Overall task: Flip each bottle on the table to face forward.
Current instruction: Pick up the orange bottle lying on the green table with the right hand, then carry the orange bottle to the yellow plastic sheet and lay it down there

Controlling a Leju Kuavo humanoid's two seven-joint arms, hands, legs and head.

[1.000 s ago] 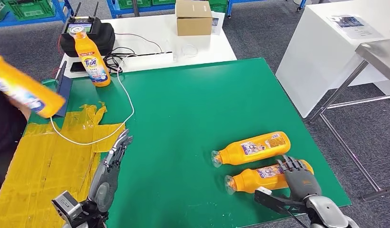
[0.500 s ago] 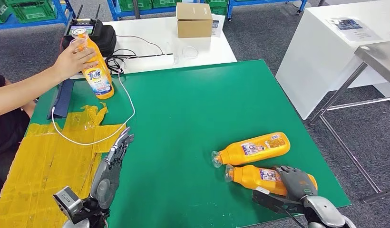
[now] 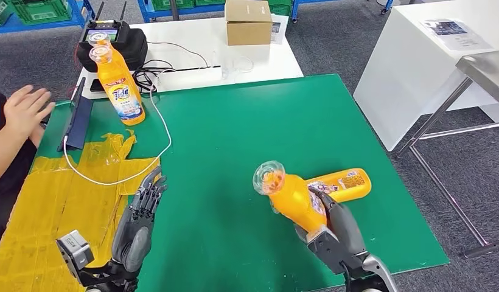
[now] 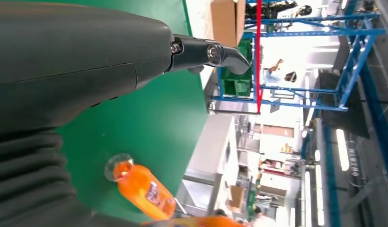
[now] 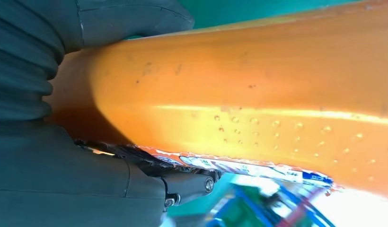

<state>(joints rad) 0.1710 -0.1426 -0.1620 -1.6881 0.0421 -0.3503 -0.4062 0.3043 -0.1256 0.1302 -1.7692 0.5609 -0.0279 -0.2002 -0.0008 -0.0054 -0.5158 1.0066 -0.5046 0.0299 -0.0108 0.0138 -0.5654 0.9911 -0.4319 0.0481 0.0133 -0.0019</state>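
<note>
1. Four orange bottles appear in the head view. Two upright bottles stand at the far left of the green table (image 3: 235, 121), one behind the other, labels toward the camera, and are judged already done. A third, the lifted bottle (image 3: 289, 196), is raised off the table in the right hand (image 3: 332, 234), neck tilted up and toward the camera; its turn is judged to be in progress. The fourth, the lying bottle (image 3: 339, 182), rests on its side just behind the lifted one and appears untouched, so it remains to be handled.
2. Head view, hand pose: the right hand reaches in from the lower right with its fingers wrapped around the lower body of the lifted bottle. The left hand (image 3: 140, 216) hovers low over the table's left part beside the yellow sheet (image 3: 58, 207), fingers extended, slightly apart and holding nothing. A person's hand (image 3: 25, 109) is raised at the left edge, apart from the bottles.
3. Left wrist view: the left hand (image 4: 88, 61) lies over the green surface with nothing in it; the lifted bottle (image 4: 142, 189) shows well beyond it.
4. Right wrist view: the lifted bottle (image 5: 258, 90) lies directly against the right hand (image 5: 64, 189), thumb on one side and dark fingers clamped on the other, over the label edge.
</note>
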